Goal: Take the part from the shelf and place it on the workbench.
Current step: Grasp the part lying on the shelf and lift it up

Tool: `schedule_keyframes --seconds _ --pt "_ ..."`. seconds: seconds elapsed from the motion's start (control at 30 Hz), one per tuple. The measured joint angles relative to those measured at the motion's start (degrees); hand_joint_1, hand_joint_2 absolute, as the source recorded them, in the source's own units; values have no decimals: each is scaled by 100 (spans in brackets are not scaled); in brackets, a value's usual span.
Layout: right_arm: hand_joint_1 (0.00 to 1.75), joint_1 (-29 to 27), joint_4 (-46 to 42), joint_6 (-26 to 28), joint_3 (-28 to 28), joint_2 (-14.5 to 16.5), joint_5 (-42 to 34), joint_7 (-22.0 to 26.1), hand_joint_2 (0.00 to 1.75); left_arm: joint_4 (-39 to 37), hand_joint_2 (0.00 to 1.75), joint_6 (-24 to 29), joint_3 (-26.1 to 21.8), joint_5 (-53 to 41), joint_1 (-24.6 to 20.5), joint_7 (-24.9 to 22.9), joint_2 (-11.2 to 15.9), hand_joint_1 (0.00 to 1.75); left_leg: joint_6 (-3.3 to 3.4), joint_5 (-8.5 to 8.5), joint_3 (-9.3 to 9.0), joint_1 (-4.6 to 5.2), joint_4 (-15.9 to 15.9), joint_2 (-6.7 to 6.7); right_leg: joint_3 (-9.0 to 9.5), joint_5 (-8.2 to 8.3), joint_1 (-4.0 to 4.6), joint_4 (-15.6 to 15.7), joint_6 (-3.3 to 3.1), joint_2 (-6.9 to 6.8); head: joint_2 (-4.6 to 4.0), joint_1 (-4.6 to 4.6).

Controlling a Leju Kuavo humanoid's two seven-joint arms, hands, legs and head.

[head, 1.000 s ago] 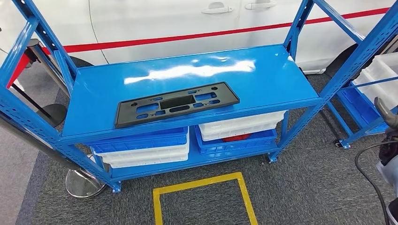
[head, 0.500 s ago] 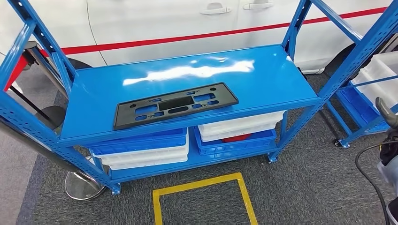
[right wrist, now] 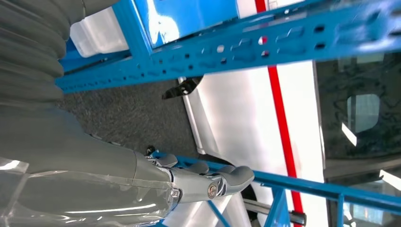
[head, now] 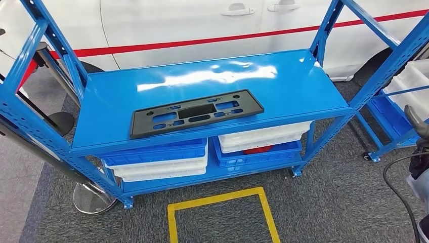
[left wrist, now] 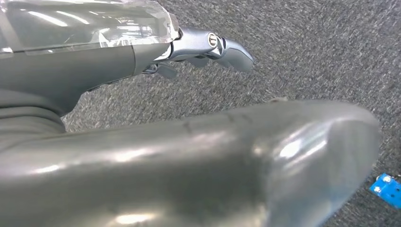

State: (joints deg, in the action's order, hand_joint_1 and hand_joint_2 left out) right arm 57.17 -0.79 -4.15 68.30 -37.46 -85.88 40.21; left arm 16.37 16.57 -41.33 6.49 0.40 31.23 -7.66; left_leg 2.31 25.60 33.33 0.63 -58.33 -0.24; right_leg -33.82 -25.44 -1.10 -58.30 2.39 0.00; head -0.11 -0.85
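The part [head: 196, 113] is a flat black rectangular frame with cut-outs, lying near the front edge of the blue shelf's top board [head: 288, 81]. In the head view my right hand [head: 414, 121] is low at the right edge, well apart from the part. The right wrist view has that right hand [right wrist: 203, 182] with fingers stretched out and holding nothing, beside blue shelf rails [right wrist: 265, 47]. My left hand [left wrist: 208, 45] hangs over grey carpet, fingers extended and empty, a shiny stanchion post in the foreground.
Blue and white bins [head: 162, 159] sit stacked on the lower shelf. A yellow taped square [head: 221, 198] marks the carpet in front. A second blue rack with a white bin [head: 412, 81] stands at the right. Behind is a white car [head: 202, 20]; a stanchion base [head: 91, 198] is at the left.
The whole picture has shifted slightly, so the camera moved. The part lies in the same place on the shelf, and the right hand stays at the right edge.
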Motion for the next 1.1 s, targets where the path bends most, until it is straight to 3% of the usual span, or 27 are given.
schedule_keyframes --seconds 0.07,0.13,0.23,0.27,0.33,0.43,0.5,0.57,0.63,0.7,0.73,0.8,0.87,0.9,0.93,1.0,1.03,1.1 --pt "0 2 0 0 1 0 0 -1 175 0 0 0 -1 1 0 0 -2 0 -51 10 12 5 -6 0 -13 16 1 18 -58 -1 0 -1" --pt "0 7 0 0 1 1 0 1 175 -1 0 0 -1 1 4 1 -2 0 -121 159 89 -2 -199 2 -2 33 -29 45 -127 -9 0 -7" --pt "0 9 0 0 1 4 0 3 175 -2 0 0 -1 1 4 0 -2 0 -195 698 574 -37 -1258 4 1 35 -36 54 -179 -18 0 -14" --pt "0 7 0 0 1 5 0 2 175 -2 0 0 0 1 5 0 -2 0 -206 802 733 -46 -1582 4 0 33 -35 50 -182 -18 0 -13" --pt "0 5 0 0 0 6 0 1 175 -2 0 0 0 2 9 0 -2 0 -215 842 876 -54 -1859 4 1 30 -34 44 -185 -17 0 -13" --pt "0 4 0 0 0 7 0 1 175 -2 0 0 0 2 10 0 -2 0 -215 825 881 -55 -1864 4 2 29 -34 43 -186 -17 0 -13" --pt "0 4 0 0 1 7 0 1 175 -2 0 0 0 2 11 0 -2 0 -214 803 873 -56 -1843 4 2 28 -34 43 -186 -17 0 -13" --pt "0 6 0 0 1 7 0 2 175 -2 0 0 -1 2 10 0 -2 0 -201 529 674 -61 -1407 4 12 20 -33 36 -179 -12 0 -13" --pt "0 10 0 0 1 7 0 3 175 -3 0 0 -1 1 6 0 -2 0 -125 143 255 -44 -512 1 28 9 -24 31 -109 -3 0 -11" --pt "0 19 0 0 1 3 0 3 175 -4 0 0 -1 1 1 2 -2 0 4 -43 2 -38 41 3 -17 -99 -32 -92 7 2 0 -1" --pt "0 27 1 0 2 1 0 3 175 -4 0 0 -2 1 0 3 -2 0 53 -79 -7 -42 87 6 -108 -226 -41 -289 56 3 0 5" --pt "0 29 1 0 2 0 0 1 175 -4 0 0 -2 1 -4 4 -3 0 87 -102 -14 -47 120 8 -441 -600 -43 -1006 86 4 0 14" --pt "0 2 1 0 2 3 0 -1 175 -4 0 0 -2 1 2 3 -8 0 88 -101 -11 -39 115 7 -700 -742 -45 -1522 106 2 0 15" --pt "0 -7 1 0 2 4 0 -2 175 -4 0 0 -2 2 6 3 -10 0 85 -98 -12 -38 109 6 -685 -647 -46 -1474 107 1 0 14" --pt "0 -9 2 0 2 2 0 -2 175 -4 0 0 -2 2 8 2 -12 0 78 -92 -17 -38 99 5 -550 -455 -47 -1192 103 -1 0 15" --pt "0 2 2 0 2 -1 0 -2 175 -4 0 0 -2 2 5 2 -15 0 44 -65 -18 -29 63 2 -150 -94 -33 -377 76 -5 0 15" --pt "0 6 1 0 2 -1 0 -2 175 -4 0 0 -2 2 2 2 -16 0 20 -53 -11 -20 47 -1 -17 -5 -18 -101 47 -2 0 13" --pt "0 5 1 0 2 2 0 2 175 -4 0 0 -2 1 -2 2 -15 0 -25 -44 3 -5 35 -4 35 4 18 34 -16 8 0 8"
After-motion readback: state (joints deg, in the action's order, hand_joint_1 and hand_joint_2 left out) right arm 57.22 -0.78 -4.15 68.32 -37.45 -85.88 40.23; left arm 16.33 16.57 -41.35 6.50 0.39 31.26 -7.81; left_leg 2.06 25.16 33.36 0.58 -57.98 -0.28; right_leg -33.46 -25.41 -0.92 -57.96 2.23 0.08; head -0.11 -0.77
